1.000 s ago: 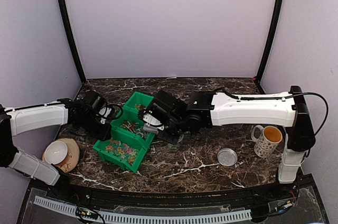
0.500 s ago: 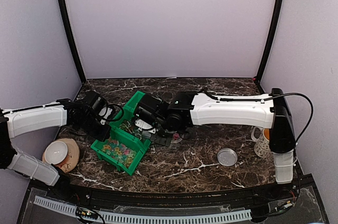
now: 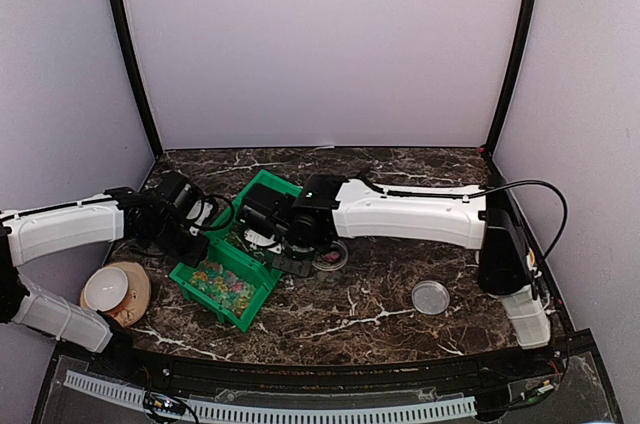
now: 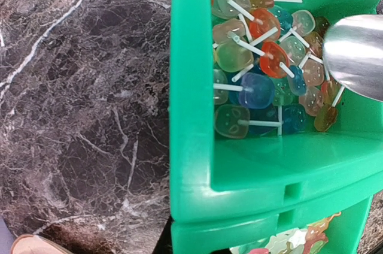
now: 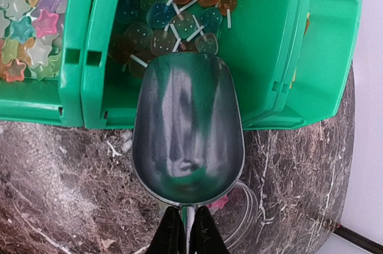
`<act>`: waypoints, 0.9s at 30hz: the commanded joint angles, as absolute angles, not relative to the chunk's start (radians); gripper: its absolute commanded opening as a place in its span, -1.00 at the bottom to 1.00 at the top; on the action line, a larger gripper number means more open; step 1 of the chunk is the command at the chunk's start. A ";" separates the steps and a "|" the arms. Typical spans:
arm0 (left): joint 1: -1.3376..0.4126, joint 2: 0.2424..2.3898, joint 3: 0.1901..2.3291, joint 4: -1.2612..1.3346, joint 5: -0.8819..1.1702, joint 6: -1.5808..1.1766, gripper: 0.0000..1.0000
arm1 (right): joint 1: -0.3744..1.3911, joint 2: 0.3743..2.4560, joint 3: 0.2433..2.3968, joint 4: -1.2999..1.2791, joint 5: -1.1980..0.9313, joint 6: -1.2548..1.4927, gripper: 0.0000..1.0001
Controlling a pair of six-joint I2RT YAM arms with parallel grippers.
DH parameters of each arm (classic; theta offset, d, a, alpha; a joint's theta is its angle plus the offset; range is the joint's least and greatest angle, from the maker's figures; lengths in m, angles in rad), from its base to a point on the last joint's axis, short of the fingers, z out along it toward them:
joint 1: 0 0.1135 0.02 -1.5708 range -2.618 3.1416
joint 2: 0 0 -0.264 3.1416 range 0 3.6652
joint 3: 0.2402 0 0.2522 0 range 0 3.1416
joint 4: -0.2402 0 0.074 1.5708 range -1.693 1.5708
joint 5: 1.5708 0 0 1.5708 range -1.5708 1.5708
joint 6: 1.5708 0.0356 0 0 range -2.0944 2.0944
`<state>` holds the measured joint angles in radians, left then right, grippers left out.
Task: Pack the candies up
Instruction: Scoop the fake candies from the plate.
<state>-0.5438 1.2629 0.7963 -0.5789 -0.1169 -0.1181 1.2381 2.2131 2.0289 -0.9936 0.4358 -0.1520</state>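
Note:
The candies are small flat lollipops in mixed colours (image 5: 173, 14) piled in the middle green bin (image 5: 263, 56), also seen in the left wrist view (image 4: 257, 80). Star-shaped candies (image 5: 27, 26) fill the near bin (image 3: 222, 282). My right gripper (image 5: 187, 230) is shut on the handle of an empty metal scoop (image 5: 187, 128), whose tip is over the lollipops without touching them. My left gripper (image 3: 197, 234) is at the left wall of the green bins (image 4: 191, 116) and grips it. Its fingers are mostly hidden from view.
A small clear round tub (image 3: 330, 256) holding a pink candy (image 5: 218, 203) stands right of the bins, under the scoop's handle. Its lid (image 3: 431, 296) lies at the front right. A bowl on a plate (image 3: 110, 289) sits at the front left. My right arm spans the table's middle.
My right arm has swung left, carrying the scoop over the middle bin. The mug at the right is now hidden behind that arm. The bins have turned a little.

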 commanded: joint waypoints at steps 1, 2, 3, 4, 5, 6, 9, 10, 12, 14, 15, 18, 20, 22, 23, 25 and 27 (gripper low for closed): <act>-0.560 1.187 0.828 -0.481 -0.132 -0.117 -1.00 | 1.233 2.293 2.140 -1.031 0.478 -0.141 -1.00; -0.563 1.187 0.827 -0.480 -0.133 -0.115 -1.00 | 1.233 2.314 2.165 -1.037 0.478 -0.143 -1.00; -0.567 1.187 0.827 -0.481 -0.136 -0.115 -1.00 | 1.232 2.334 2.184 -1.039 0.478 -0.145 -1.00; -0.571 1.187 0.826 -0.481 -0.135 -0.113 -1.00 | 1.233 2.350 2.199 -1.037 0.476 -0.148 -1.00; -0.574 1.186 0.826 -0.481 -0.136 -0.113 -1.00 | 1.233 2.367 2.210 -1.034 0.476 -0.150 -1.00; -0.576 1.185 0.825 -0.480 -0.135 -0.112 -1.00 | 1.232 2.376 2.217 -1.027 0.473 -0.152 -1.00; -0.581 1.183 0.825 -0.476 -0.131 -0.111 -1.00 | 1.232 2.390 2.226 -0.987 0.454 -0.160 -1.00; -0.581 1.182 0.825 -0.474 -0.129 -0.110 -1.00 | 1.232 2.389 2.220 -0.957 0.447 -0.160 -1.00; -0.581 1.181 0.823 -0.474 -0.126 -0.110 -1.00 | 1.227 2.380 2.200 -0.907 0.424 -0.157 -1.00; -0.582 1.180 0.823 -0.474 -0.124 -0.112 -1.00 | 1.225 2.364 2.157 -0.846 0.388 -0.159 -1.00; -0.581 1.179 0.823 -0.473 -0.124 -0.111 -1.00 | 1.224 2.352 2.130 -0.813 0.362 -0.160 -1.00; -0.581 1.178 0.823 -0.472 -0.124 -0.114 -1.00 | 1.220 2.327 2.065 -0.717 0.304 -0.158 -1.00; -0.581 1.178 0.823 -0.473 -0.125 -0.113 -1.00 | 1.216 2.321 2.036 -0.666 0.288 -0.155 -1.00; -0.581 1.182 0.825 -0.474 -0.128 -0.114 -1.00 | 1.214 2.326 2.023 -0.635 0.270 -0.150 -1.00; -0.581 1.182 0.825 -0.477 -0.131 -0.114 -1.00 | 1.213 2.329 2.018 -0.623 0.255 -0.148 -1.00; -0.581 1.183 0.827 -0.480 -0.131 -0.114 -1.00 | 1.211 2.329 2.001 -0.584 0.212 -0.144 -1.00; -0.581 1.180 0.828 -0.480 -0.128 -0.113 -1.00 | 1.208 2.321 1.969 -0.535 0.156 -0.137 -1.00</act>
<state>-0.5602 1.2430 0.7959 -0.5869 -0.1986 -0.1352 1.2083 2.3116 2.0350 -0.6754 0.3470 -0.1387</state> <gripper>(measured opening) 0.101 0.082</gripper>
